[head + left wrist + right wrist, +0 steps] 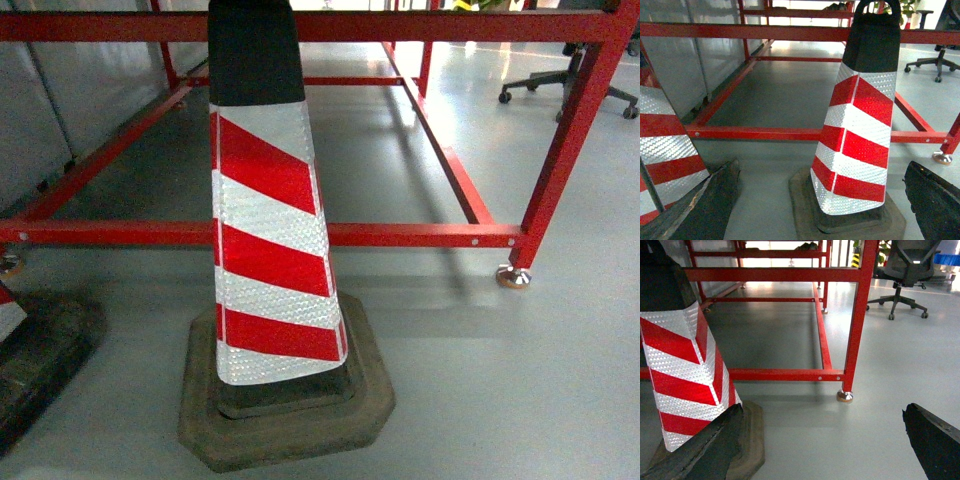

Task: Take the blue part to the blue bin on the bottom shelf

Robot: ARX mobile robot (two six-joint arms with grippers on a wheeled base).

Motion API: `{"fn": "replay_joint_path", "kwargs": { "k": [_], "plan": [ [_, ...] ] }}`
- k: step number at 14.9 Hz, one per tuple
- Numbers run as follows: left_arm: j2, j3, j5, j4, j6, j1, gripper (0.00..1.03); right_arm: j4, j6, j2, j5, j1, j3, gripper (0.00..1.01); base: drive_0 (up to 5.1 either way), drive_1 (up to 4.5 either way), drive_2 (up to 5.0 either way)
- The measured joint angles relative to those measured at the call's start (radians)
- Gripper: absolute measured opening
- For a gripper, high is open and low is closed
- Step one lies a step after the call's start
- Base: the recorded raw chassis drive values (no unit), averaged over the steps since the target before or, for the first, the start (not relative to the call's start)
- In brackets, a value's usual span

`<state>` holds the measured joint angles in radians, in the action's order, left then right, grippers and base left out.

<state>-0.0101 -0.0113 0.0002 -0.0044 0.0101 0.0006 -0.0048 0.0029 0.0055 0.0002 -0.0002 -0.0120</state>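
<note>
The blue part, the blue bin and the bottom shelf are all out of view. In the left wrist view my left gripper (821, 167) is open, its dark fingers (715, 200) wide apart low in the frame with nothing between them. It hangs over the grey floor in front of a red-and-white striped cone (855, 130). My right gripper (822, 409) is also open and empty, and its fingers (932, 440) frame bare floor. Neither gripper shows in the head view.
The striped cone (270, 230) on its dark rubber base stands right in front of me. Behind it runs a low red steel frame (420, 235) with a levelling foot (513, 277). A second cone (665, 145) is at the left. An office chair (902, 270) stands at the far right.
</note>
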Motion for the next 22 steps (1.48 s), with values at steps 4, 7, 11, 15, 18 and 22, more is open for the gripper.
{"fn": "replay_joint_path", "kwargs": {
  "k": [4, 7, 11, 15, 18, 22],
  "plan": [
    [0.0, 0.0, 0.0, 0.0, 0.0, 0.0, 0.98, 0.0, 0.0, 0.0, 0.0, 0.0, 0.0, 0.98, 0.0, 0.0, 0.0],
    [0.0, 0.0, 0.0, 0.0, 0.0, 0.0, 0.98, 0.0, 0.0, 0.0, 0.0, 0.0, 0.0, 0.98, 0.0, 0.0, 0.0],
    [0.0, 0.0, 0.0, 0.0, 0.0, 0.0, 0.98, 0.0, 0.0, 0.0, 0.0, 0.0, 0.0, 0.98, 0.0, 0.0, 0.0],
    [0.0, 0.0, 0.0, -0.003, 0.0, 0.0, 0.98, -0.001, 0.0, 0.0, 0.0, 0.0, 0.0, 0.98, 0.0, 0.0, 0.0],
    [0.0, 0.0, 0.002, -0.001, -0.001, 0.0, 0.98, 0.0, 0.0, 0.0, 0.001, 0.0, 0.0, 0.98, 0.0, 0.0, 0.0],
    [0.0, 0.0, 0.001, -0.001, -0.001, 0.0, 0.98, 0.001, 0.001, 0.0, 0.001, 0.0, 0.0, 0.98, 0.0, 0.0, 0.0]
  ]
}}
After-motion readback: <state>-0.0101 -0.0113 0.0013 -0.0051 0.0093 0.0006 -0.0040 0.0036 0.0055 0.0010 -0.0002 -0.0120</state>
